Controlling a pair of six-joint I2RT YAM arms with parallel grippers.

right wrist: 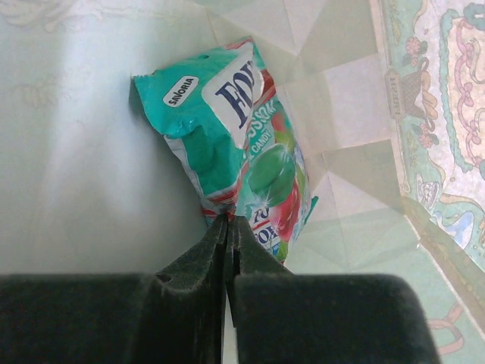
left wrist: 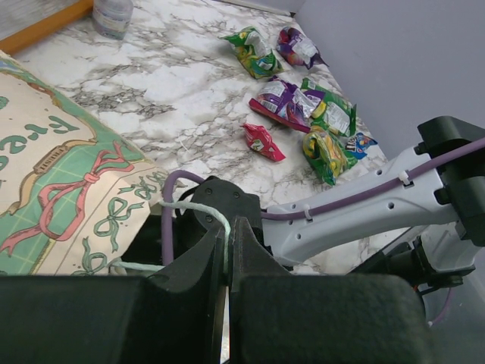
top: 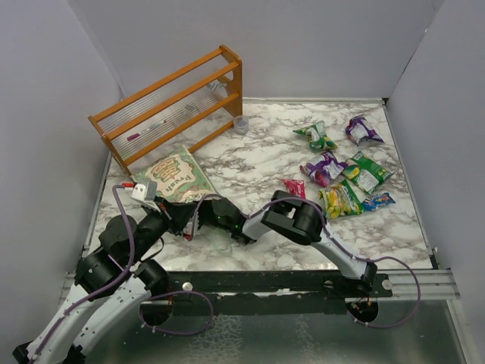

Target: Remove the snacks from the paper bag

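Marble-patterned table (top: 250, 163), seen from above: one paper bag (top: 178, 176) lies at the left, its mouth held up open, just on the near side of the single orange wooden rack (top: 170, 106). Both arms reach to its near end. Seven snacks lie out on the right, well apart from the bag. They are the far green packet (top: 317, 136), far purple packet (top: 364, 130), middle purple packet (top: 324, 167), middle green packet (top: 369, 173), yellow-green packet (top: 341, 199), blue packet (top: 379, 201) and, nearest the bag, the red packet (top: 294, 187). Neither claw's fingertips can be made out from up here.

Left wrist view: the left gripper (left wrist: 227, 235) has its fingers pressed together on the pale cord handle (left wrist: 198, 206) of the bag. The same seven packets show beyond, and the right arm (left wrist: 356, 205) comes in from the right.

Right wrist view: against the bag's cream inside lies one teal packet (right wrist: 235, 144). The right gripper (right wrist: 229, 227) is closed, its tips apparently nipping the packet's near crimped edge.

By these pictures most of the job looks done: seven packets are out, and at least one remains inside, gripped but not yet drawn out. Whether more packets sit deeper in the bag cannot be told.
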